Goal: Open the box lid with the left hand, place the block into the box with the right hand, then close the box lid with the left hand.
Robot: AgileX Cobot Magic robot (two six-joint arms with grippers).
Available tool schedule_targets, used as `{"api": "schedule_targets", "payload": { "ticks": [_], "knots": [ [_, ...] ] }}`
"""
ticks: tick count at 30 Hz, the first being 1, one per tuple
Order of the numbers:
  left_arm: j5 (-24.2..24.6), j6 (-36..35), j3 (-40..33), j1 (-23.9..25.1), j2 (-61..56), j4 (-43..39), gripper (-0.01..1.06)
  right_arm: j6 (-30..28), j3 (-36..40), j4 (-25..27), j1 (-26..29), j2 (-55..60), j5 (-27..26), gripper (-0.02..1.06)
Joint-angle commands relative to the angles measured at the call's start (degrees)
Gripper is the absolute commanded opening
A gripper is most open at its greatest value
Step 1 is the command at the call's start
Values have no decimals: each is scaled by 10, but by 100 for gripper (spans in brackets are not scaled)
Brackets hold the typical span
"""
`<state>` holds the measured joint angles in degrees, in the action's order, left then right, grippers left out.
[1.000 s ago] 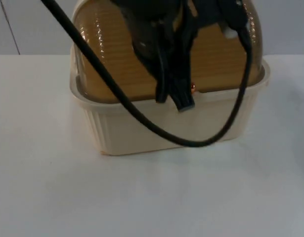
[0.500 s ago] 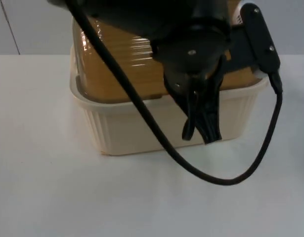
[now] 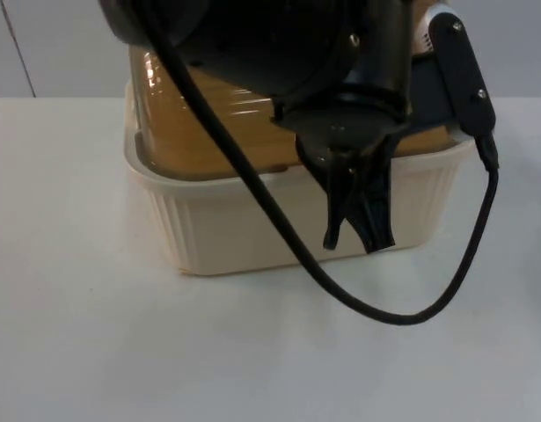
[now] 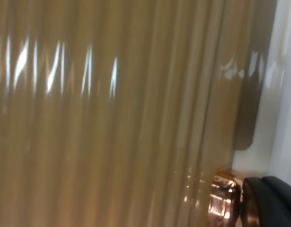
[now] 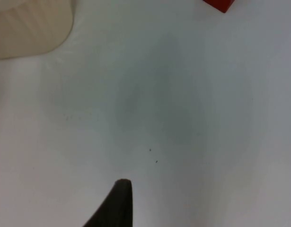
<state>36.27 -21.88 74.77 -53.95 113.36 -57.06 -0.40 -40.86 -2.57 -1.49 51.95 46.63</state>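
Since half a second ago the left arm has shifted only slightly: it still hangs over the front of the box, and its left gripper (image 3: 358, 239) now points down across the cream front wall, the jaws parted and grasping nothing. A second ago the same gripper sat higher, at the lid's front edge by a small copper-coloured latch.

The white surface (image 3: 94, 343) carries a large cream ribbed plastic box (image 3: 217, 224) standing against the grey partition wall (image 3: 50, 44). Its translucent amber domed ribbed lid (image 3: 186, 127) lies down inside the rim, closed; what is inside cannot be made out through it. In the left wrist view the amber lid (image 4: 112, 118) is very close, with the shiny copper-coloured latch (image 4: 222, 198) beside one black fingertip.

The right wrist view looks onto the bare surface (image 5: 183, 118), with a rounded corner of the cream box (image 5: 31, 23) and, well apart from it, a corner of the small red block (image 5: 221, 4) lying on the surface, outside the box. Of the right gripper (image 5: 114, 205) one dark fingertip shows above the surface; whether its jaws are released or clenched I cannot tell.
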Motion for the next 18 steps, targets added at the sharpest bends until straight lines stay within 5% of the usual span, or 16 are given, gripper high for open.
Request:
{"api": "schedule_targets", "payload": {
  "ticks": [1,18],
  "knots": [
    [-3,-10,3,0,6,-13,0,0,-4,-3,2,-2,-7,105],
    [39,-46,3,0,14,-64,0,0,-4,-3,2,-2,-12,105]
  ]
}}
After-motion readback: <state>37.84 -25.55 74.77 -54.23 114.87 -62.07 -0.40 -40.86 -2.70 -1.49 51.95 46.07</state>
